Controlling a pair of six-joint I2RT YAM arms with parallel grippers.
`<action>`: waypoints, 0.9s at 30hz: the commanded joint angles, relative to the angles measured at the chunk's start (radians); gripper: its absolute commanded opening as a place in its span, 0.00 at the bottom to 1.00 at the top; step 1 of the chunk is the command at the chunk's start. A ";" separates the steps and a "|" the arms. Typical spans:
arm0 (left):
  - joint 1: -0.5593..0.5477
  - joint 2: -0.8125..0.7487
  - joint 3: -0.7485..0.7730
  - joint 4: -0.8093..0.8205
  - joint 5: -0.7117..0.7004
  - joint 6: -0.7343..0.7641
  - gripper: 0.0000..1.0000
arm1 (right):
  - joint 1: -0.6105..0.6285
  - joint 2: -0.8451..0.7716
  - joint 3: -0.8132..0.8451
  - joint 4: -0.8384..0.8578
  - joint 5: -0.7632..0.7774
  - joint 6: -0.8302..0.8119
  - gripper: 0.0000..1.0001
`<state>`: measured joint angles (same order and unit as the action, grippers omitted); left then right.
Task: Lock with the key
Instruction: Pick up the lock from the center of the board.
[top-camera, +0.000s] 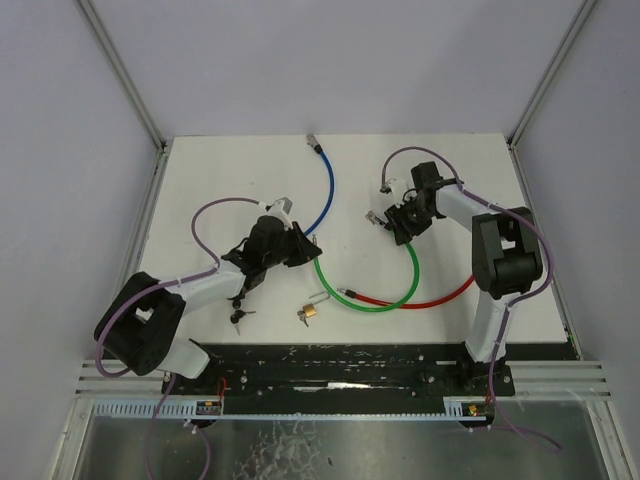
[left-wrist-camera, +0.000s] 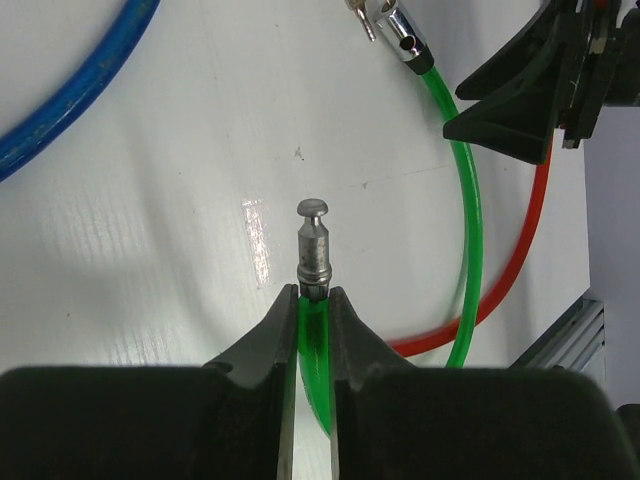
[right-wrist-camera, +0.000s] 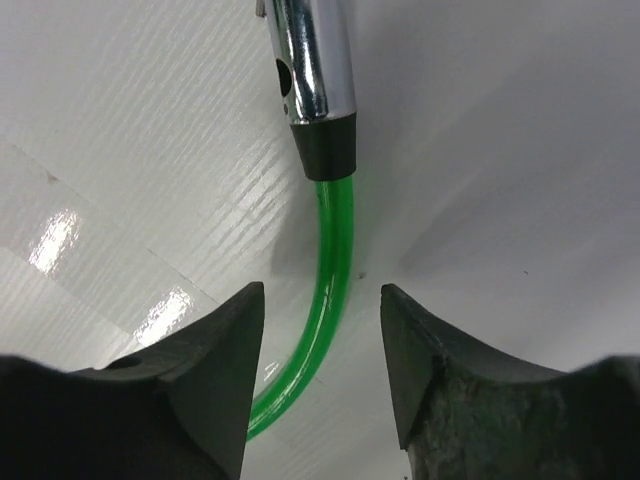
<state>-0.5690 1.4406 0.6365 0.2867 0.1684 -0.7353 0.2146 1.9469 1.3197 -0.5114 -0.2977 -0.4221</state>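
Left gripper (left-wrist-camera: 313, 292): clamped tight on the green cable (left-wrist-camera: 470, 200), right behind its metal pin (left-wrist-camera: 313, 240). Pin sticks out past the fingertips, clear of the table (top-camera: 230, 180).
Right gripper (right-wrist-camera: 322, 300): jaws apart, one finger on each side of the green cable, neither pad touching it. Holding nothing.
Lock barrel (right-wrist-camera: 312, 70): chrome, lying on the table just ahead of the right fingers. Side hole visible near the black collar.
Pin axis: runs straight out along the left fingers.
Barrel axis: in the left wrist view it lies slanted, ahead and off to the right of the pin, so the two are not lined up.
Gap: pin and barrel are apart, with bare table between them. Top view puts the barrel to the right of the pin, beside the right gripper.
Nearer arm: right for the barrel, left already has the pin.
Next move (my read): right closes on the barrel or the cable just behind it to steady it, then left swings the pin right and turns it until it faces the hole.
Keys (top-camera: 238, 317): small dark bunch at the near edge by the left arm, well away from both grippers.
Padlock (top-camera: 311, 313): brass, shackle open, near edge between the arms. Untouched.
Other cables: blue cable (top-camera: 330, 190) and red cable (top-camera: 440, 298), both loose on the table.
Risk: the free barrel could slide if the pin pushes on it unsupported.
Unclear: whether a key sits in the barrel.
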 joint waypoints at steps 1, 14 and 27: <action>-0.009 -0.017 -0.009 0.083 -0.007 0.010 0.00 | -0.009 -0.115 0.041 -0.039 -0.048 -0.059 0.65; -0.010 -0.116 -0.025 0.115 -0.058 -0.014 0.00 | 0.115 -0.460 -0.262 0.420 -0.782 0.314 0.78; -0.011 -0.161 -0.043 0.150 -0.065 -0.073 0.00 | 0.375 -0.371 -0.480 0.967 -0.635 0.686 0.77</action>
<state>-0.5735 1.3075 0.5991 0.3183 0.1146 -0.7685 0.5140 1.5513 0.8207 0.2844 -0.9581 0.1711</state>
